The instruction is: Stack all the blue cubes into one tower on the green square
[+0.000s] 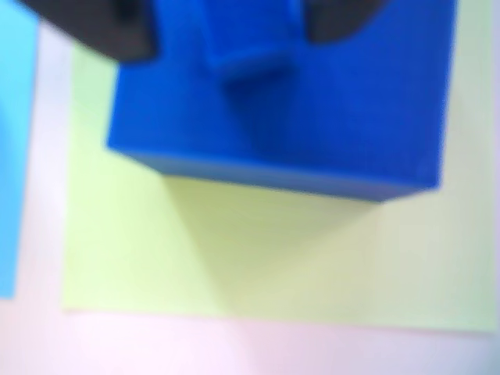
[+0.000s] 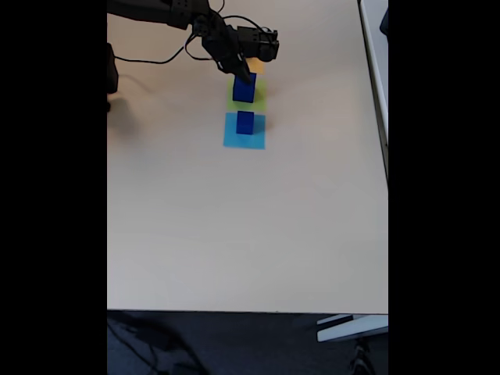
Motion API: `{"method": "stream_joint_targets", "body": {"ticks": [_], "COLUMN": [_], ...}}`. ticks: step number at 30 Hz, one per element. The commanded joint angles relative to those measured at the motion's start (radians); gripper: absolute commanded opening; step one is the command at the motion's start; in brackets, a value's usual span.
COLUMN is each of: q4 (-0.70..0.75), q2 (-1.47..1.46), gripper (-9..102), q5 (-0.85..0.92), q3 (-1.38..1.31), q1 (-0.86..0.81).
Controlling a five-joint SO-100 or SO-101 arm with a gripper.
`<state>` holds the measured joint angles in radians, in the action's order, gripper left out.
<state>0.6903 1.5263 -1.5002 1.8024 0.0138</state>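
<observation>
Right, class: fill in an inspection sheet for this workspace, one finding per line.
Surface: pale tabletop, mostly bare.
Job's things: large blue cube on the green square; another blue cube on the light-blue square; a small blue block between the hand's fingers.
Clutter: orange-yellow square, partly hidden.
Hand: the hand above the green square, apparently shut on the small block.
Cables: black cable beside the arm.
Surroundings: dark floor below the table edge.

The wrist view is bright, washed out and soft throughout, edges smeared. A faint shadow falls below the large blue cube [image 1: 312, 101] onto the green square [image 1: 273, 258]. The fixed view is evenly lit, slightly soft, flanked by black bars.
</observation>
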Motion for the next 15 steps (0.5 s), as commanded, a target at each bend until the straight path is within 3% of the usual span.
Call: {"method": "stream_joint_targets", "body": {"ticks": [1, 15], "q4": [-0.04, -0.084], "q2": [0.008, 0.009], "gripper": [8, 10], "q5": [0.003, -0.015], "q3": [-0.06, -0.006], "q1": [-0.003, 0.006]}}
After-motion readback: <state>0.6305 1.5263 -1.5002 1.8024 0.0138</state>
